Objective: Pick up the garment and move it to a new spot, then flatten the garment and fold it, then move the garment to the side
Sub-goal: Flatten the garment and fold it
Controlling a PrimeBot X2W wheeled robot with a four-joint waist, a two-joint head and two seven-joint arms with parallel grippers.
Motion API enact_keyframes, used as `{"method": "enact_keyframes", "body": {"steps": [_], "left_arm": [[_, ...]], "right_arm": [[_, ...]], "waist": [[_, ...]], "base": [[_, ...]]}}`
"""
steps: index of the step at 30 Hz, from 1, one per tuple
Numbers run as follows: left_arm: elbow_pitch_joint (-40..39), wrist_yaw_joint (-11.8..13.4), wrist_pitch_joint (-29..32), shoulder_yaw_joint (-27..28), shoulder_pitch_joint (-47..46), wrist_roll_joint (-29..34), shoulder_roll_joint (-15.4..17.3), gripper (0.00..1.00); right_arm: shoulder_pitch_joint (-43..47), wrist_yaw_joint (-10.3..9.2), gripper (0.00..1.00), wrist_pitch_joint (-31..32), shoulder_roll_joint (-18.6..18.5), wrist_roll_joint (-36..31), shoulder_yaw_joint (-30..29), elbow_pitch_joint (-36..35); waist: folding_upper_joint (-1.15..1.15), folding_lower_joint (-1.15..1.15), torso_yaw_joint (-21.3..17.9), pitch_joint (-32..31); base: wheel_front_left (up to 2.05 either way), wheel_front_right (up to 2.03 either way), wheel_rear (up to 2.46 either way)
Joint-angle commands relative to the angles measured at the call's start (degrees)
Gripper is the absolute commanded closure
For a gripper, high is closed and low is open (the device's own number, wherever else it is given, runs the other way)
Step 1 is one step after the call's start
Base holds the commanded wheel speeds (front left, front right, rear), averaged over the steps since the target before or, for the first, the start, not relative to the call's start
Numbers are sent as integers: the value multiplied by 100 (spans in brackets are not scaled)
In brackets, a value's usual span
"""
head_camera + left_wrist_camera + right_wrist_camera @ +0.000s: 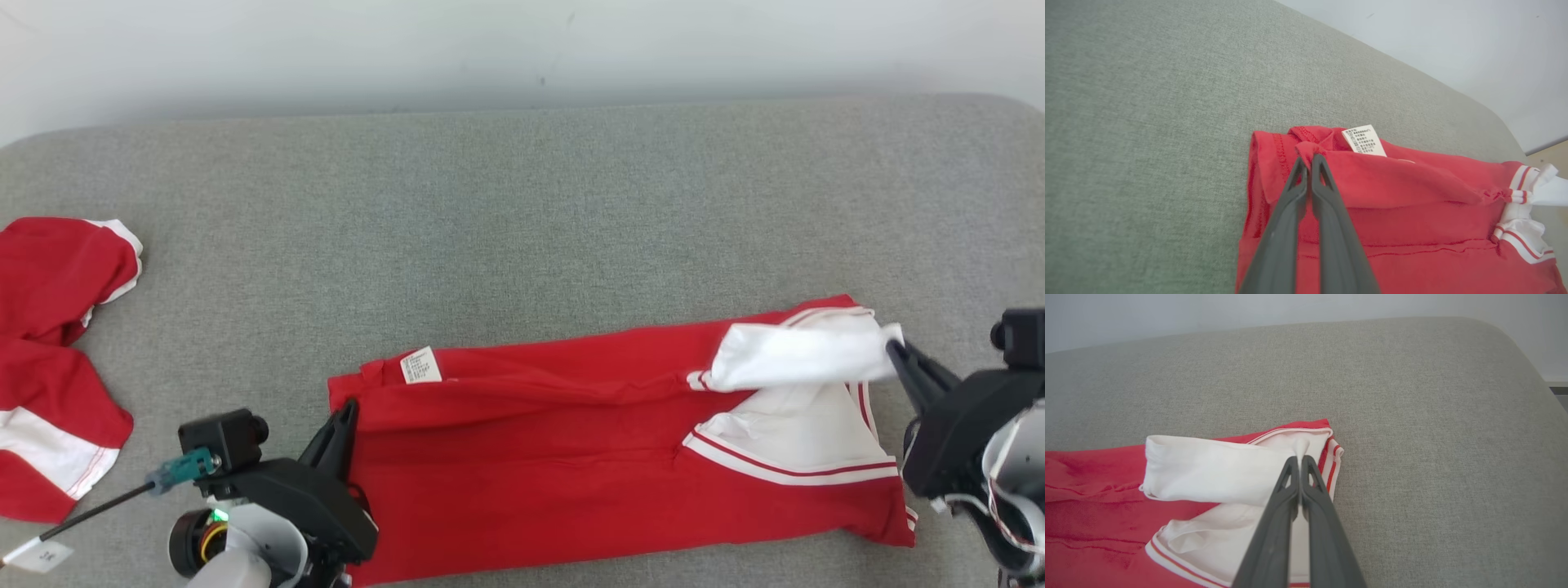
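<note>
A red garment (571, 457) with white panels and striped trim lies folded lengthwise on the grey padded surface, a white care label (421, 365) near its left end. My left gripper (349, 408) is shut on a pinch of red fabric at the garment's left edge (1308, 154). At the right end my right gripper (894, 347) is shut on the white sleeve (1216, 467), pinching its cloth at the fingertips (1292, 460). The pinched white fold is lifted slightly over the red body (1090, 522).
A second red and white garment (49, 359) lies crumpled at the far left of the grey surface (522, 212). A pale wall (490, 49) runs behind. The surface's rounded right corner (1515, 343) drops off to the floor.
</note>
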Motion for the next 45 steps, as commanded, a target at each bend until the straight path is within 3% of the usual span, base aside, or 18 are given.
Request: {"method": "enact_keyframes", "body": {"steps": [1,9,12,14,15,16,17,28,36,40,45], "left_arm": [[33,5,-55,-2,96,19,1,100],[240,28,-184,-10,377,-66,-86,99],[296,60,-204,-28,467,-75,-103,87],[332,54,-213,-39,511,-91,-125,59],[355,42,-238,-47,538,-85,-126,51],[380,34,-263,-54,555,-63,-130,0],[400,20,-339,-34,567,-50,-150,0],[491,-217,-1336,310,695,559,-289,0],[-569,-680,-1366,1999,1623,2728,-1044,0],[-769,-907,-1367,2499,2063,3495,-1403,0],[-880,-1244,-1368,2863,2404,4194,-1628,0]], "right_arm": [[128,-13,100,69,52,-56,-46,-114],[899,-13,100,637,398,-203,-299,-783],[1096,-13,100,751,471,-252,-315,-868],[1202,-13,100,814,493,-293,-314,-879],[1247,-13,100,842,492,-329,-306,-867],[1287,-13,60,871,483,-347,-287,-867],[1325,-13,0,888,496,-364,-278,-863],[1536,-13,0,1005,454,-389,-278,-841],[1433,-13,0,872,650,-434,-606,-760],[1310,-13,0,807,819,-473,-843,-502],[1112,-13,0,742,899,-507,-1080,-46]], "waist": [[0,2,19,-51],[0,2,17,-199],[0,2,13,-240],[0,2,11,-262],[0,2,9,-269],[0,2,10,-277],[0,2,12,-286],[0,2,51,-449],[0,2,181,-717],[0,2,233,-794],[0,2,276,-837]], "base": [[0,0,0],[0,0,0],[0,0,0],[0,0,0],[0,0,0],[0,0,0],[0,0,0],[0,0,0],[0,0,0],[0,0,0],[0,0,0]]}}
